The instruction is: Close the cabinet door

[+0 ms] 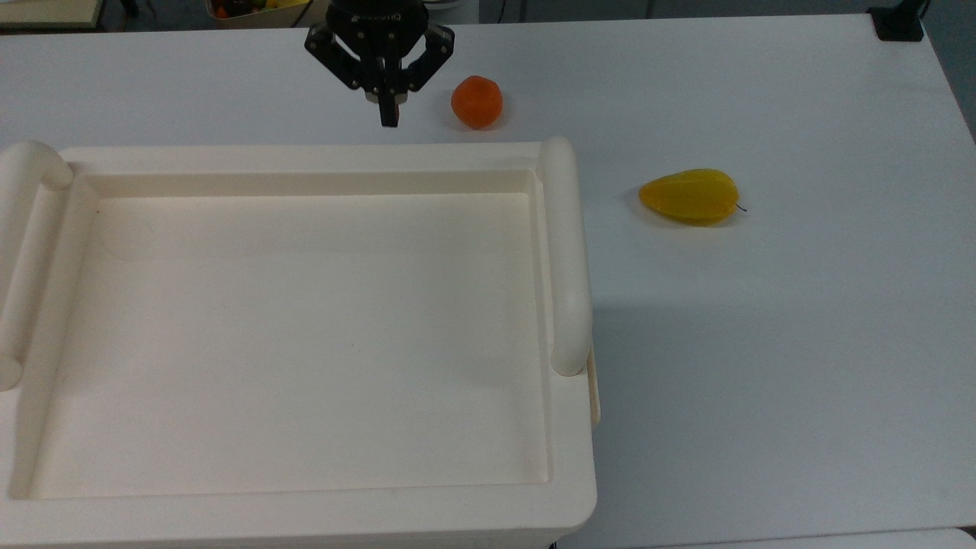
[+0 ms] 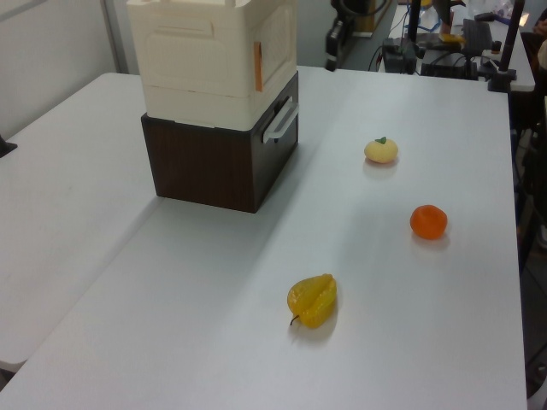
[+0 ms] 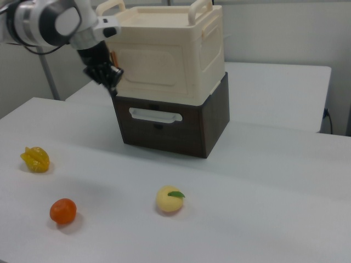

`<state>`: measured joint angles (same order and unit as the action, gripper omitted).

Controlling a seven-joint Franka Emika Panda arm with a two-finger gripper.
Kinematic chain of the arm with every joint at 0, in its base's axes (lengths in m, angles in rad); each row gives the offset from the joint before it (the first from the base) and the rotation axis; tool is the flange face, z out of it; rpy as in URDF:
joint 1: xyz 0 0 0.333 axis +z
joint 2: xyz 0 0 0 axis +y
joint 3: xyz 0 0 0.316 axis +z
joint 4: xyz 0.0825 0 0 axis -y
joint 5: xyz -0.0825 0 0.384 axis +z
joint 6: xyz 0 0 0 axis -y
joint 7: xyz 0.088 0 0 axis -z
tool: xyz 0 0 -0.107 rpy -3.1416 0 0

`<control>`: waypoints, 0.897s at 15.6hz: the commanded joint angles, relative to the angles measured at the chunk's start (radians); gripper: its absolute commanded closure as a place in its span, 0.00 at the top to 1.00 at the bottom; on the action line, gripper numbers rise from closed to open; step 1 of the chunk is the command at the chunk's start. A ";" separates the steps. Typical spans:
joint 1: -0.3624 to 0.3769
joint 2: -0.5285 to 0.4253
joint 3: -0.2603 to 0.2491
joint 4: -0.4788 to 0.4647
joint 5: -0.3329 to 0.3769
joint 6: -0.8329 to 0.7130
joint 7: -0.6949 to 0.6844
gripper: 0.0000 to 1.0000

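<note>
The cream cabinet (image 1: 305,156) stands on a dark brown base (image 3: 211,123). Its cabinet door (image 3: 156,68) is the face turned toward the fruits and lies flush with the body. A reddish-brown strip runs along the door's edge at the cabinet's corner (image 2: 257,67). My gripper (image 1: 389,114) is shut with nothing in it. It hangs off the cabinet on the top view's upper side, a short gap from the rim. In the right view the gripper (image 3: 112,82) is just left of the door's edge. In the left view the gripper (image 2: 333,38) is beyond the door face (image 2: 275,43).
An orange fruit (image 1: 476,101) lies close to the gripper on the top view's right. A yellow star fruit (image 1: 690,196) sits farther right. A pale peach-like fruit (image 3: 169,199) rests in front of the base drawer handle (image 3: 155,115). White table (image 1: 762,343) all round.
</note>
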<state>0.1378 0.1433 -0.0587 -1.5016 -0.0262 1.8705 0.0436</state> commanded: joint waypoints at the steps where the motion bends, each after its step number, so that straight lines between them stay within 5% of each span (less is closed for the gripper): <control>1: 0.013 -0.073 0.026 -0.060 -0.075 -0.157 -0.028 0.00; 9: 0.002 -0.103 0.014 -0.081 -0.055 -0.218 -0.044 0.08; 10: 0.000 -0.103 0.013 -0.083 -0.055 -0.218 -0.034 0.25; 11: -0.006 -0.102 0.013 -0.083 -0.057 -0.217 -0.033 0.73; 14: -0.010 -0.099 0.013 -0.089 -0.061 -0.221 -0.037 1.00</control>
<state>0.1247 0.0749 -0.0397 -1.5511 -0.0848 1.6653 0.0225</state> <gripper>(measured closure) 0.753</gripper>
